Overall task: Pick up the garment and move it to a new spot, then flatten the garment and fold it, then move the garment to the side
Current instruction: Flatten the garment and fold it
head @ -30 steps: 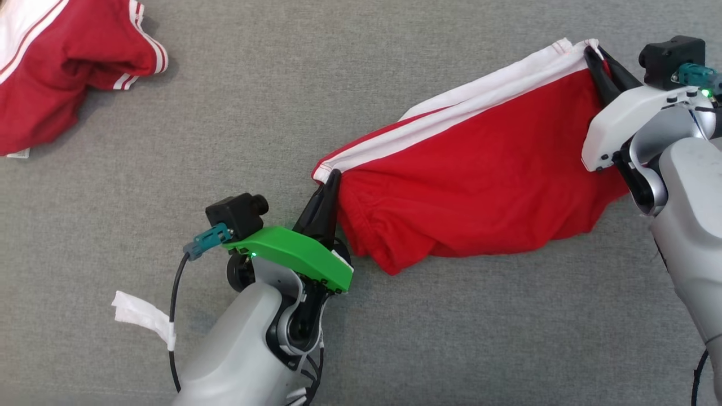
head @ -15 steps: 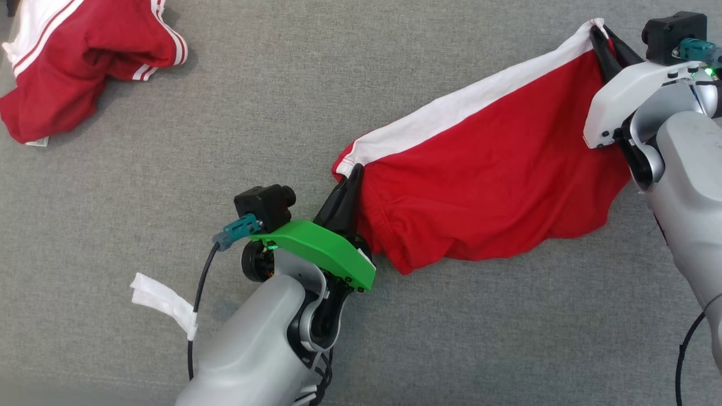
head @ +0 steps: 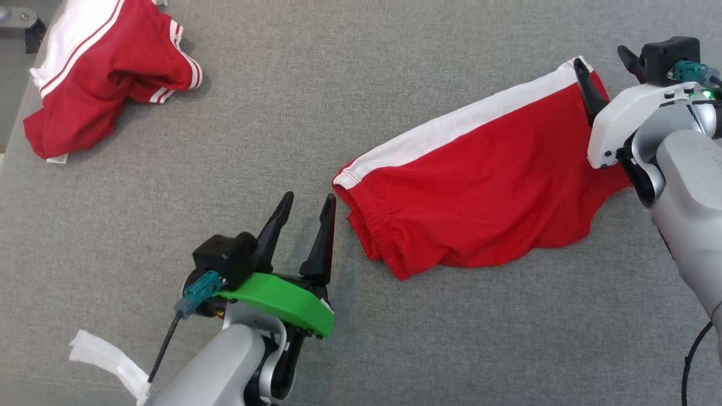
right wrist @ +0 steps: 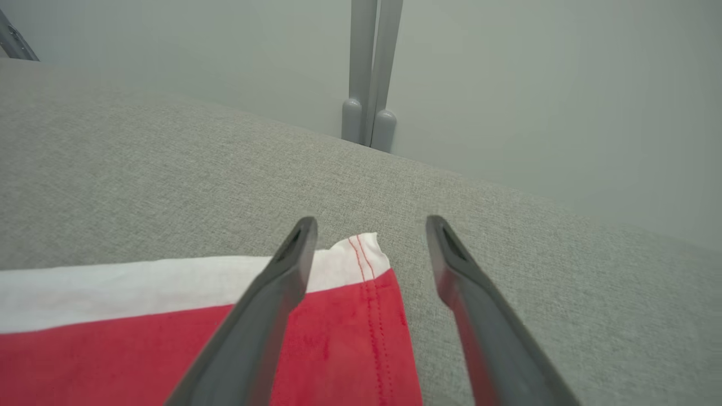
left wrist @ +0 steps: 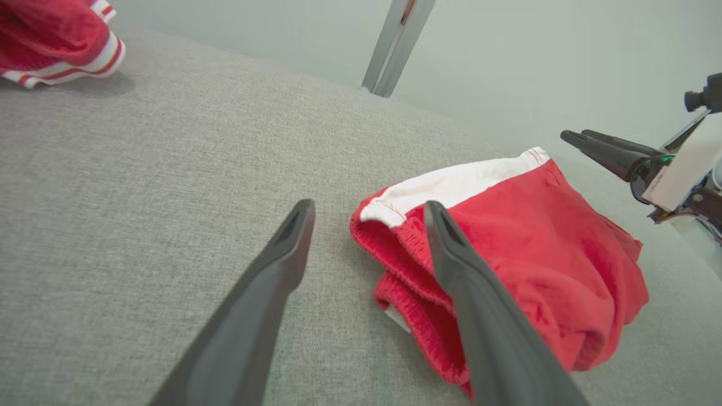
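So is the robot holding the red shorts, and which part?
No, nothing is held. The left gripper and the right gripper are both open, and the red shorts lie on the grey surface.

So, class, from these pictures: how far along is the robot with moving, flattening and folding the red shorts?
Done: the red shorts lie spread on the grey surface, mostly flat, rippled along the lower edge. In hand: nothing; the left gripper and right gripper stand open at opposite ends of the shorts. Left: smoothing, folding, then moving them aside.
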{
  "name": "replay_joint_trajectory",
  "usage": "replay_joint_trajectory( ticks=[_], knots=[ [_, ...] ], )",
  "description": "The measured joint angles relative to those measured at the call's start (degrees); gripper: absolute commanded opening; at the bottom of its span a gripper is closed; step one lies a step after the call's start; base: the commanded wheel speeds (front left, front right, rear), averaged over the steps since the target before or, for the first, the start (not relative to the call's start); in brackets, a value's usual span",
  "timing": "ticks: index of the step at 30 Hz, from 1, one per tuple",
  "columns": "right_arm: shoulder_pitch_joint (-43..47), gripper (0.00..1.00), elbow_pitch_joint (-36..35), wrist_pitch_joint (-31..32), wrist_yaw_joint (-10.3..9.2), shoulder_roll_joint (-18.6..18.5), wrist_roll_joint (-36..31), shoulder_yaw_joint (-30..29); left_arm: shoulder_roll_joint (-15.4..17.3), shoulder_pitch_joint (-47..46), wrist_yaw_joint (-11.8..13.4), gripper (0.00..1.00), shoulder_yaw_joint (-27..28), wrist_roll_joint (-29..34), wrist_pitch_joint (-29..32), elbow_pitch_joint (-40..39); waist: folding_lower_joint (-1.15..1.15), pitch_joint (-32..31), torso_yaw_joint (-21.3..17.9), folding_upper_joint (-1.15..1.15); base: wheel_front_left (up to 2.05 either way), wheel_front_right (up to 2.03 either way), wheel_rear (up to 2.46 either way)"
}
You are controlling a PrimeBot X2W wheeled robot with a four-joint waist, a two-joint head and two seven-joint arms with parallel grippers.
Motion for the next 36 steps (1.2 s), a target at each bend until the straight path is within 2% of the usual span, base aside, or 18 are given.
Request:
replay_joint_trajectory(
  ticks=[7,11,16,26,27,28,30,36],
  knots=[
    [3.1,1.00,0.5,11.4,0.00,-3.0,5.9,4.6,2.8,3.8,3.3,1.00,3.1,5.3,-0.1,-5.0,0.00,-3.8,0.1,0.00,0.00,0.00,0.00],
    [5.3,1.00,-1.0,17.4,0.00,-4.9,10.5,6.3,2.7,4.8,3.4,1.00,3.8,6.6,-0.1,-5.6,0.00,-5.2,0.8,0.00,0.00,0.00,0.00],
    [6.5,1.00,-1.9,21.1,0.00,-6.4,13.5,7.2,3.3,4.7,3.8,1.00,5.0,7.7,-0.1,-5.7,0.00,-4.8,2.2,0.00,0.00,0.00,0.00],
    [7.0,1.00,-0.4,27.2,-0.01,-6.2,17.9,6.6,3.3,4.8,3.4,1.00,7.6,8.4,-0.1,-5.6,0.00,-3.5,4.1,0.00,0.00,0.00,0.00],
    [7.1,0.81,-0.5,27.4,-0.03,-6.2,18.3,6.6,3.3,4.9,3.3,1.00,7.9,8.5,-0.1,-5.5,0.00,-3.6,4.0,0.00,0.00,0.00,0.00],
    [7.2,0.37,-0.8,27.6,-0.05,-6.1,18.8,6.7,3.3,5.0,3.3,1.00,8.1,8.6,-0.1,-5.5,0.00,-3.7,4.0,0.00,0.00,0.00,0.00],
    [7.5,0.00,-1.5,27.4,-0.11,-5.9,19.1,7.0,3.3,5.3,3.3,1.00,8.5,8.6,-0.1,-5.4,0.00,-3.8,3.7,0.00,0.00,0.00,0.00],
    [9.0,0.00,-3.3,23.8,0.00,-5.1,19.5,8.0,3.6,5.6,3.2,1.00,9.4,9.4,-0.1,-5.2,0.00,-4.4,2.0,0.00,0.00,0.00,0.00]
  ],
)
